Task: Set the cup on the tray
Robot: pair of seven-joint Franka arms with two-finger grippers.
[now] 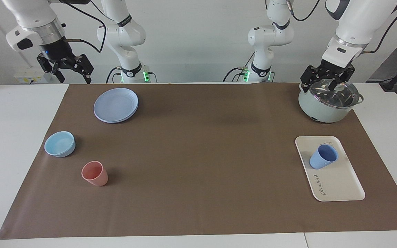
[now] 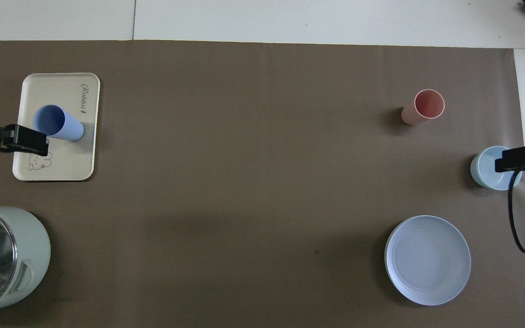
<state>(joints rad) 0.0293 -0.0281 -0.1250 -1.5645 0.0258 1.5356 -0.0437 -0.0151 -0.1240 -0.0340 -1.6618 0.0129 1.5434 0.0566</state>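
The periwinkle-blue cup [image 1: 323,156] stands upright on the cream-white tray [image 1: 339,186], on the half of the tray nearer to the robots. Both lie toward the left arm's end of the table. The cup [image 2: 57,123] and the tray [image 2: 62,164] also show in the overhead view. My left gripper [image 1: 327,78] is open and empty. It hangs in the air over the tray, well above the cup. My right gripper [image 1: 67,69] is open and empty, raised high at the right arm's end of the table.
A pale-green pot with a glass lid [image 1: 329,100] stands nearer to the robots than the tray. Toward the right arm's end lie stacked round blue plates [image 1: 115,104], a light-blue bowl [image 1: 60,144] and a salmon-pink cup [image 1: 95,173]. A brown mat [image 1: 198,155] covers the table.
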